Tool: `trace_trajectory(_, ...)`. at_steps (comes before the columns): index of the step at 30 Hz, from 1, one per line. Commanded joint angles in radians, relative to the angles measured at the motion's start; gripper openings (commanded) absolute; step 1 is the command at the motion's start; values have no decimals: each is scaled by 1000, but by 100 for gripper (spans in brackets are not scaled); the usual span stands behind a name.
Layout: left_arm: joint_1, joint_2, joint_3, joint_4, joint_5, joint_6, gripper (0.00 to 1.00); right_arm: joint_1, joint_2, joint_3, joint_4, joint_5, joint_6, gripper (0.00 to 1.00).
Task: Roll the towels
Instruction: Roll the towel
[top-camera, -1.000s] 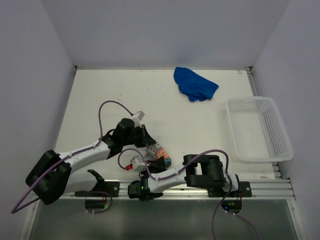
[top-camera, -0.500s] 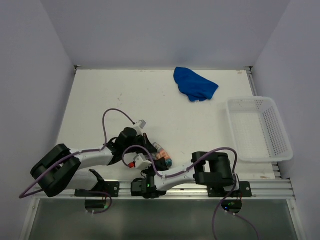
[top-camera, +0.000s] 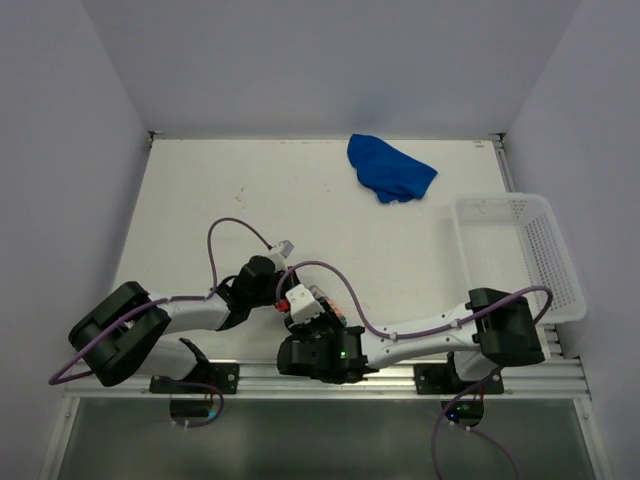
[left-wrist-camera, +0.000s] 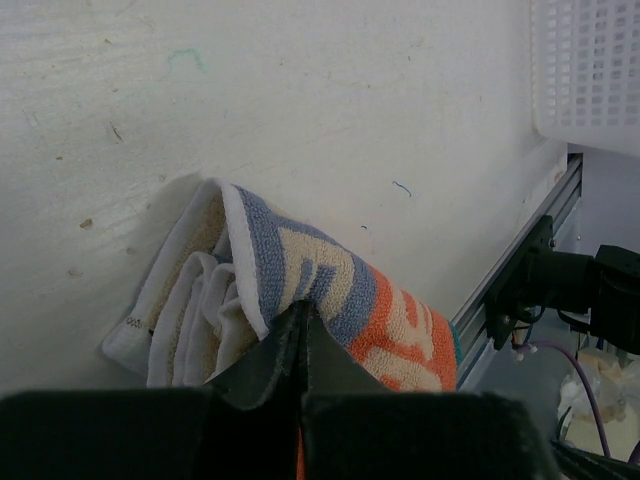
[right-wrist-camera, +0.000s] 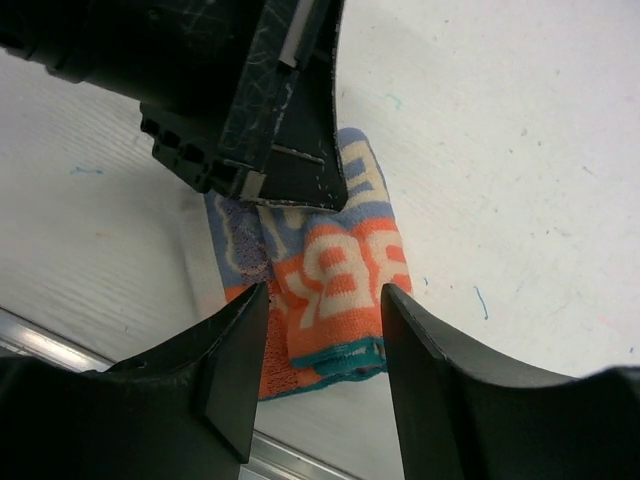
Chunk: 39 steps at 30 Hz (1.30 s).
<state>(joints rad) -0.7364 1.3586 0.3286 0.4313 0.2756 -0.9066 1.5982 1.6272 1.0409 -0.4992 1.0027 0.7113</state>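
Right wrist view has the patterned towel (right-wrist-camera: 345, 265) right below the released right gripper (right-wrist-camera: 323, 290), long axis running along its jaw gap, with the clenched left gripper (right-wrist-camera: 295, 185) on the far end.

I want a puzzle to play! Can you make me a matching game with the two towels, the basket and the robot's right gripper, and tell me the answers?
1 blue towel
2 patterned towel
3 basket
4 right gripper

a open
b white mesh, on the right
c crumpled at the far edge
d bundled at the near edge

Pairs: 1-c, 2-d, 3-b, 4-a
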Motion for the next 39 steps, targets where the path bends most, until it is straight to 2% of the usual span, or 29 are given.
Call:
trace_trajectory(1,-9,22,-42,-77,-44,17,0,-56,-104,-79,117,-108,28,52)
trace_trajectory(5,-11,13,-56,-78,-49,17,0,-184,-266,-208,293,-333,48,54)
trace_trajectory(9,-9,8,-60,-77,-50,17,0,-302,-334,-297,353,-484,53,59)
trace_trajectory(13,-9,7,-65,-75,-52,15,0,-447,-345,-361,410,-698,112,63)
trace_trajectory(16,-9,4,-68,-75,-53,15,0,-495,-328,-403,464,-814,146,63)
trace_trajectory(24,-9,2,-77,-72,-62,14,0,-504,-242,-482,625,-981,217,63)
trace_trajectory(27,-9,2,-80,-69,-70,12,0,-504,-210,-501,675,-998,240,56)
trace_trajectory(29,-9,2,-82,-69,-72,12,0,-504,-193,-509,698,-1019,249,39)
trace_trajectory(32,-9,0,-74,-71,-72,11,0,-503,-185,-513,693,-1007,237,22)
trace_trajectory(35,-9,-10,-40,-94,-72,20,0,-504,-191,-499,653,-958,195,14)
trace_trajectory(39,3,-42,51,-199,-96,58,0,-457,-217,-472,579,-796,116,11)
